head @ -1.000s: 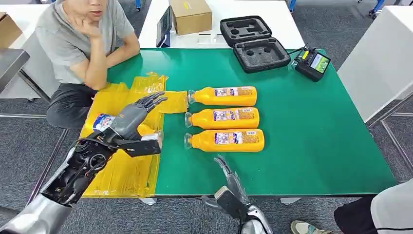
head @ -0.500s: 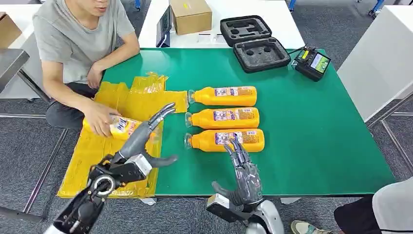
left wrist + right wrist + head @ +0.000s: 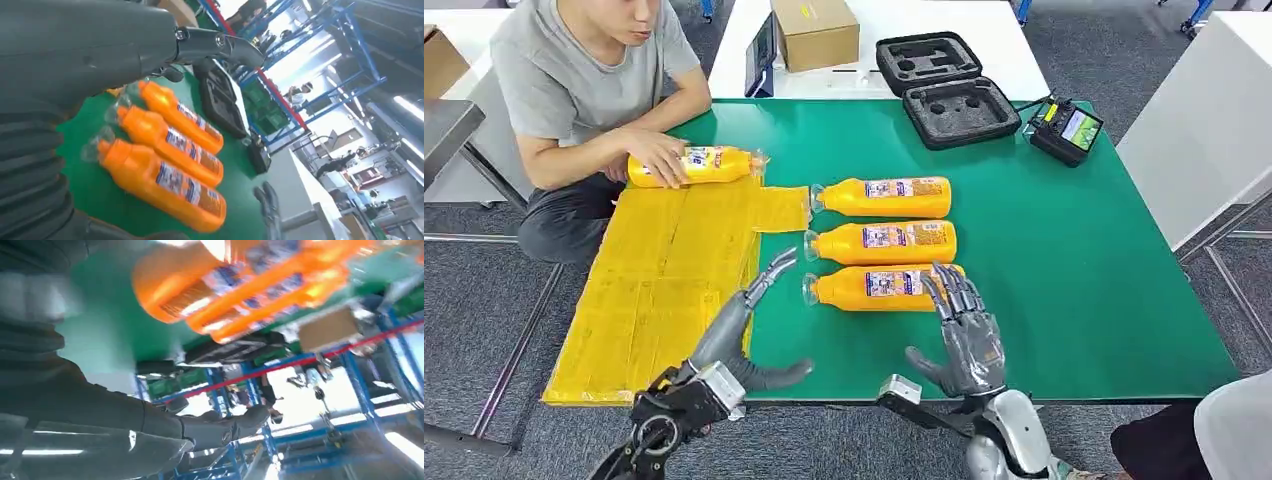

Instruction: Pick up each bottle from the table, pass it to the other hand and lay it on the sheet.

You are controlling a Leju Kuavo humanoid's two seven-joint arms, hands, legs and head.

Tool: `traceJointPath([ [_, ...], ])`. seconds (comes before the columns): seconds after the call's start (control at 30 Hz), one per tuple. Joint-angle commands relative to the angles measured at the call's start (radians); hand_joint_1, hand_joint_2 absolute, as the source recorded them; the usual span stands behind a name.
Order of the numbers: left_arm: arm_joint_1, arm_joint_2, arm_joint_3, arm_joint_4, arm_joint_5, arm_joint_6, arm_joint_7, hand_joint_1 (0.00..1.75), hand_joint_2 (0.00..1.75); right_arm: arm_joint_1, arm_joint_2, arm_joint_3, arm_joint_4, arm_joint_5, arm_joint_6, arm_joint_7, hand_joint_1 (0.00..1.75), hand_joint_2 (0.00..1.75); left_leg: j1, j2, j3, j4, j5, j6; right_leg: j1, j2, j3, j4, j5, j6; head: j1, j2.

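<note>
With your right hand [image 3: 961,335] open and empty, lower it over the nearest bottle [image 3: 886,287] and wrap the middle squarely.

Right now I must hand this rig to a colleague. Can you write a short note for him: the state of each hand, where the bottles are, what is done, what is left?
Left hand: open, holds nothing, over the table edge beside the yellow sheet.
Right hand: open, fingers spread at the nearest orange bottle, no grip yet.
Three orange bottles lie in a row on the green table: nearest, middle bottle, far bottle.
A person's hand holds a fourth bottle at the far end of the sheet.
Left: pick up, pass and lay down all three bottles in the row.
</note>
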Motion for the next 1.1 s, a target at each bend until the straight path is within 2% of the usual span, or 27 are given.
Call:
traceJointPath([
  [0.03, 0.016, -0.037, 0.037, 0.013, -0.004, -0.014, 0.004, 0.0, 1.75, -0.1, -0.023, -0.043, 0.215, 0.018, -0.002, 0.018, 0.0, 1.75, 0.001, 0.0, 0.005, -0.001, -0.002, -0.002, 0.001, 0.002, 0.005, -0.002, -0.001, -0.001, 0.0, 0.0],
  [0.17, 0.016, -0.049, 0.037, 0.021, -0.002, -0.032, 0.006, 0.0, 1.75, -0.169, -0.038, -0.054, 0.324, 0.074, 0.019, 0.062, 0.0, 1.75, 0.001, 0.001, 0.002, -0.001, -0.001, -0.001, 0.001, 0.002, 0.002, -0.001, 0.0, -0.001, 0.0, 0.0],
  [0.27, 0.011, -0.052, 0.033, 0.031, -0.008, -0.032, 0.007, 0.0, 1.75, -0.183, -0.033, -0.06, 0.349, 0.088, 0.006, 0.055, 0.0, 1.75, 0.002, 0.002, 0.007, -0.001, -0.003, -0.002, 0.001, 0.003, 0.007, -0.001, -0.001, -0.001, 0.0, 0.0],
  [0.37, 0.005, -0.058, 0.032, 0.041, -0.012, -0.031, 0.008, 0.0, 1.75, -0.171, -0.028, -0.054, 0.325, 0.108, -0.005, 0.053, 0.0, 1.75, 0.002, 0.001, 0.007, -0.001, -0.003, -0.002, 0.001, 0.003, 0.007, -0.002, -0.002, -0.001, 0.0, 0.0],
  [0.4, 0.002, -0.06, 0.032, 0.045, -0.012, -0.031, 0.008, 0.0, 1.75, -0.167, -0.026, -0.05, 0.318, 0.117, -0.009, 0.056, 0.0, 1.75, 0.001, 0.0, 0.003, -0.001, -0.001, -0.001, 0.001, 0.001, 0.003, -0.001, 0.0, -0.001, 0.0, 0.0],
  [0.47, -0.007, -0.062, 0.028, 0.059, -0.012, -0.032, 0.008, 0.0, 1.75, -0.15, -0.02, -0.036, 0.29, 0.163, -0.021, 0.076, 0.0, 1.75, 0.002, 0.0, 0.007, -0.001, -0.003, -0.002, 0.001, 0.002, 0.008, -0.002, -0.002, -0.002, 0.0, 0.0],
  [0.53, -0.019, -0.061, 0.023, 0.068, -0.012, -0.034, 0.007, 0.0, 1.75, -0.143, -0.017, -0.026, 0.275, 0.188, -0.028, 0.087, 0.0, 1.75, 0.001, 0.0, 0.003, -0.001, -0.001, -0.001, 0.001, 0.001, 0.003, -0.001, -0.001, -0.001, 0.0, 0.0],
  [0.77, -0.044, -0.061, 0.017, 0.093, -0.007, -0.04, 0.012, 0.0, 1.75, -0.131, -0.011, -0.002, 0.228, 0.221, -0.03, 0.107, 0.0, 1.75, 0.001, -0.001, 0.005, -0.001, -0.001, -0.002, 0.001, 0.001, 0.005, 0.0, -0.001, -0.002, 0.0, 0.0],
  [0.87, -0.044, -0.062, 0.011, 0.111, -0.007, -0.037, 0.013, 0.0, 1.75, -0.105, -0.014, 0.009, 0.182, 0.27, -0.032, 0.138, 0.0, 1.75, 0.001, -0.001, 0.002, -0.001, 0.0, -0.001, 0.001, 0.0, 0.001, 0.0, 0.0, -0.001, 0.0, 0.0],
  [1.0, -0.023, -0.051, -0.01, 0.131, 0.004, -0.045, -0.009, 0.0, 1.75, -0.042, -0.022, 0.017, 0.108, 0.32, -0.026, 0.17, 0.0, 1.75, 0.001, -0.002, 0.005, -0.001, -0.001, -0.001, 0.001, -0.001, 0.005, -0.001, -0.002, -0.001, 0.0, 0.0],
  [1.1, -0.046, -0.058, -0.012, 0.144, 0.003, -0.047, -0.005, 0.0, 1.75, -0.043, -0.026, 0.015, 0.11, 0.323, -0.024, 0.173, 0.0, 1.75, 0.001, -0.002, 0.004, -0.001, -0.001, -0.001, 0.001, 0.0, 0.004, -0.001, -0.002, -0.001, 0.0, 0.0],
])
